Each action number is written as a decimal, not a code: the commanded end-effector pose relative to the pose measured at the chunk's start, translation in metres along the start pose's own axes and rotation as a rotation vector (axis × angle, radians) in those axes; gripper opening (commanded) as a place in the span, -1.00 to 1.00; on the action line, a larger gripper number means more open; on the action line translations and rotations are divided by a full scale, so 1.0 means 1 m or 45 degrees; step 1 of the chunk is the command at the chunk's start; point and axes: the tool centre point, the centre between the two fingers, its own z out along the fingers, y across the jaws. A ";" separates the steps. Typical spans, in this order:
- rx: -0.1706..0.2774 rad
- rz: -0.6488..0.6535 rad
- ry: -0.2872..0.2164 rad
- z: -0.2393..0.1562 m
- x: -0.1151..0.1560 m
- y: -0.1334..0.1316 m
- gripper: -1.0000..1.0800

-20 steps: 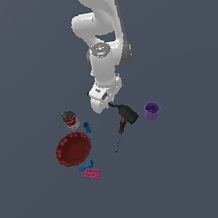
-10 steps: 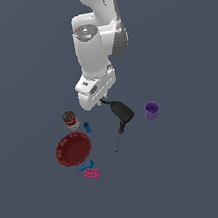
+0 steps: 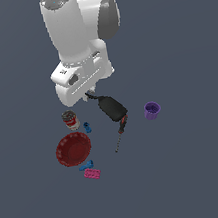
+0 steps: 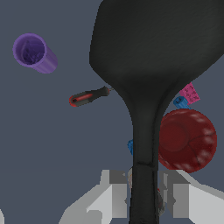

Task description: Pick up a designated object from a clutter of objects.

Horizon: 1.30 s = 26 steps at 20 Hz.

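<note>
spatula (image 4: 157, 52): we see matt black, plastic-like
bowl (image 4: 187, 140): we see glossy dark red
cup (image 4: 34, 53): smooth purple, plastic-like

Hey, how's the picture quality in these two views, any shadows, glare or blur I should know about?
Exterior view: flat, even light, no cast shadows under the bowl or purple cup, small items coarse. Wrist view: the black spatula sits so close that it fills much of the frame, hiding part of the bowl; the gripper looks blocky.
</note>
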 end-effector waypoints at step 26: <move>-0.005 0.004 -0.003 -0.101 0.002 0.073 -1.00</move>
